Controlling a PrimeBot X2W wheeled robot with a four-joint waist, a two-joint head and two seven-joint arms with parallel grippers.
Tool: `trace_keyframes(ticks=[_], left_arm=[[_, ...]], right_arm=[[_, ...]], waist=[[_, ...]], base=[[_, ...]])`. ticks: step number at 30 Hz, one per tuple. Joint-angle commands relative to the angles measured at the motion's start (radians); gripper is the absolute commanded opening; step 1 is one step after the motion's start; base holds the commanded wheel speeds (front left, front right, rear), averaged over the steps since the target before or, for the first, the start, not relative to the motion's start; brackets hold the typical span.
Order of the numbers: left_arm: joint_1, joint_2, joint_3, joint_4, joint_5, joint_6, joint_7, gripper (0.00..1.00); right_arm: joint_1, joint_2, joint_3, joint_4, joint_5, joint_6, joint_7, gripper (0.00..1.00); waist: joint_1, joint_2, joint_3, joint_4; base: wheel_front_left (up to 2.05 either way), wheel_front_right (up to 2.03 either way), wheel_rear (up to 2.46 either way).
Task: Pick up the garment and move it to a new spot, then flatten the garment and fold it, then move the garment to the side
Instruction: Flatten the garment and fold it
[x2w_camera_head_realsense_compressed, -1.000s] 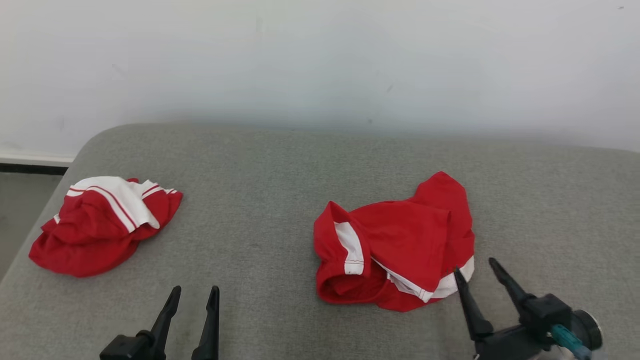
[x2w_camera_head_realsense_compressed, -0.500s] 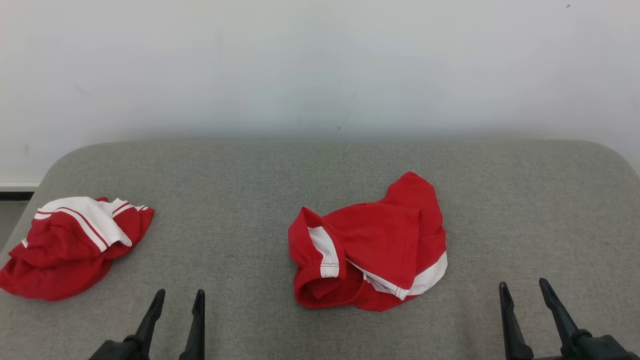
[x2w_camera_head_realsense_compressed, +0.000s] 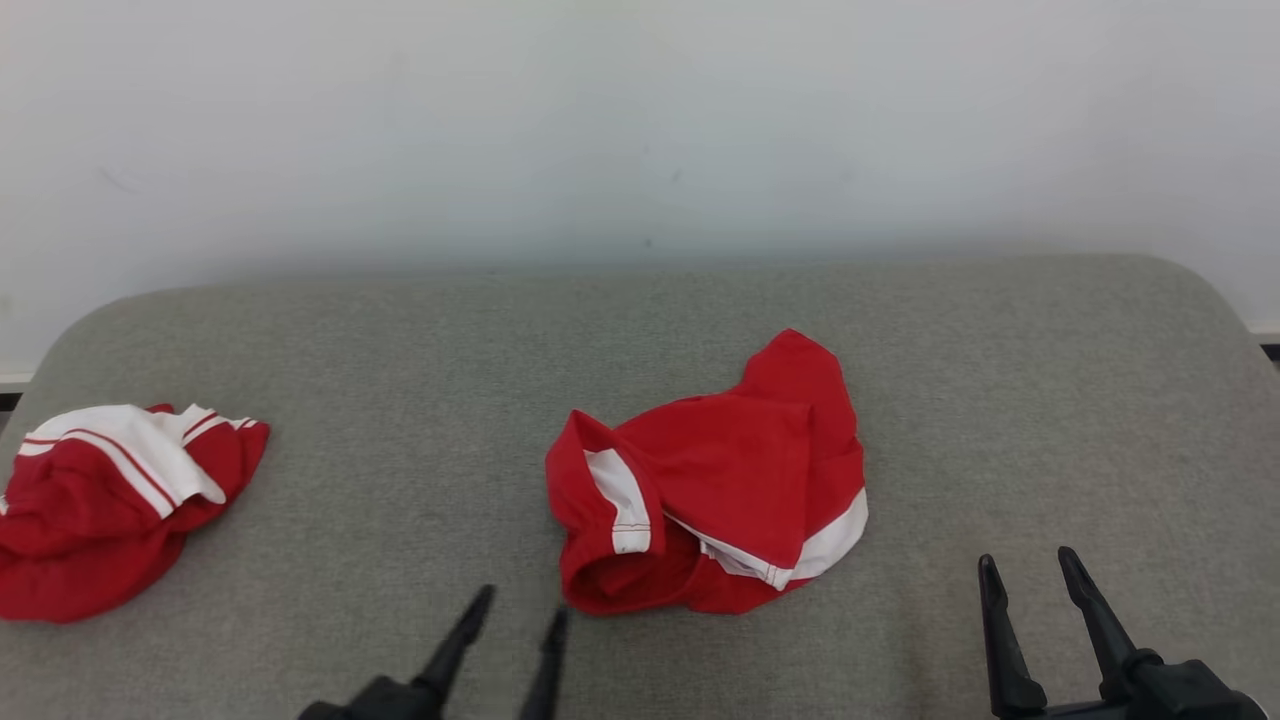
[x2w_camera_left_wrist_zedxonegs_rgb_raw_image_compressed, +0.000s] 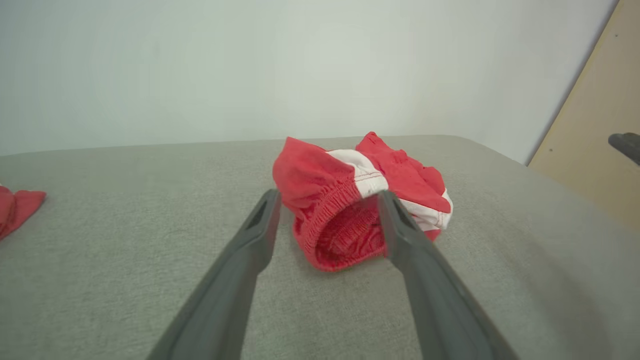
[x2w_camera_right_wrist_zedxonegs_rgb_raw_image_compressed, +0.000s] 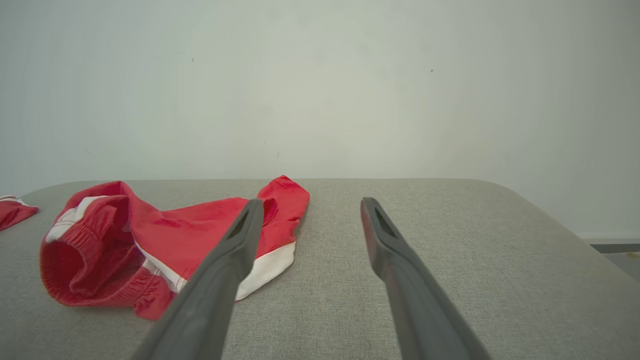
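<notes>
Grey padding (x2w_camera_head_realsense_compressed: 400, 380) is occupied mid-frame by the crumpled garment (x2w_camera_head_realsense_compressed: 720, 470); pickup is pending: the left gripper (x2w_camera_head_realsense_compressed: 525, 601), spread and empty, must be closed on the waistband (x2w_camera_left_wrist_zedxonegs_rgb_raw_image_compressed: 320, 225).

The left gripper (x2w_camera_left_wrist_zedxonegs_rgb_raw_image_compressed: 328, 195) stands with jaws wide apart, its two fingers framing the elastic waistband opening of a crumpled red garment (x2w_camera_left_wrist_zedxonegs_rgb_raw_image_compressed: 400, 175) with white bands. The garment lies on a grey cushion (x2w_camera_left_wrist_zedxonegs_rgb_raw_image_compressed: 125, 200). A second garment (x2w_camera_left_wrist_zedxonegs_rgb_raw_image_compressed: 17, 207), also red, shows at the left edge, well apart, with a pale wall (x2w_camera_left_wrist_zedxonegs_rgb_raw_image_compressed: 250, 65) behind.
</notes>
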Motion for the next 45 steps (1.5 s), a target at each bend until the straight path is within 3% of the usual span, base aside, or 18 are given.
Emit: trace_keyframes(ticks=[1, 8, 18, 26, 33, 34, 35, 36, 40, 45], left_arm=[[-0.014, 0.003, -0.008, 0.005, -0.011, 0.002, -0.001, 1.00], [-0.096, 0.000, -0.144, 0.087, -0.060, 0.002, -0.001, 1.00], [-0.242, 0.014, -0.159, 0.232, -0.103, 0.002, -0.001, 1.00], [-0.324, 0.033, -0.175, 0.374, -0.127, 0.002, -0.001, 1.00], [-0.369, 0.023, -0.187, 0.428, -0.149, 0.002, -0.001, 1.00], [-0.375, 0.020, -0.189, 0.434, -0.150, 0.002, -0.001, 0.83], [-0.383, 0.018, -0.190, 0.440, -0.151, 0.002, -0.001, 0.05], [-0.388, 0.014, -0.194, 0.445, -0.156, 0.002, -0.001, 0.00], [-0.396, 0.010, -0.185, 0.431, -0.162, 0.002, -0.001, 0.00], [-0.345, 0.029, -0.174, 0.316, -0.158, 0.002, -0.001, 0.00]], right_arm=[[-0.009, 0.002, 0.002, 0.002, 0.003, -0.002, 0.000, 1.00], [-0.046, 0.012, 0.026, 0.012, 0.000, -0.002, 0.000, 1.00], [-0.083, 0.031, 0.010, 0.006, -0.006, -0.002, -0.001, 1.00], [-0.101, 0.041, 0.011, 0.007, 0.000, -0.002, 0.000, 1.00], [-0.107, 0.045, 0.012, 0.008, 0.006, -0.002, 0.000, 1.00], [-0.108, 0.045, 0.014, 0.010, 0.006, -0.002, 0.000, 1.00], [-0.108, 0.045, 0.016, 0.012, 0.007, -0.002, 0.000, 1.00], [-0.107, 0.045, 0.015, 0.014, 0.010, -0.002, 0.000, 1.00], [-0.100, 0.045, 0.011, 0.019, 0.013, -0.002, 0.000, 1.00], [-0.073, 0.044, -0.001, 0.031, 0.013, -0.002, 0.000, 1.00]], waist=[[0.0000, 0.0000, 0.011, -0.020], [0.0000, 0.0000, 0.058, -0.118], [0.0000, 0.0000, 0.166, -0.250], [0.0000, 0.0000, 0.203, -0.293], [0.0000, 0.0000, 0.212, -0.292], [0.0000, 0.0000, 0.211, -0.290], [0.0000, 0.0000, 0.209, -0.287], [0.0000, 0.0000, 0.206, -0.281], [0.0000, 0.0000, 0.193, -0.262], [0.0000, 0.0000, 0.151, -0.198]], base=[[0.00, 0.00, 0.00], [0.00, 0.00, 0.00], [0.00, 0.00, 0.00], [0.00, 0.00, 0.00], [0.00, 0.00, 0.00], [0.00, 0.00, 0.00], [0.00, 0.00, 0.00], [0.00, 0.00, 0.00], [0.00, 0.00, 0.00], [0.00, 0.00, 0.00]])
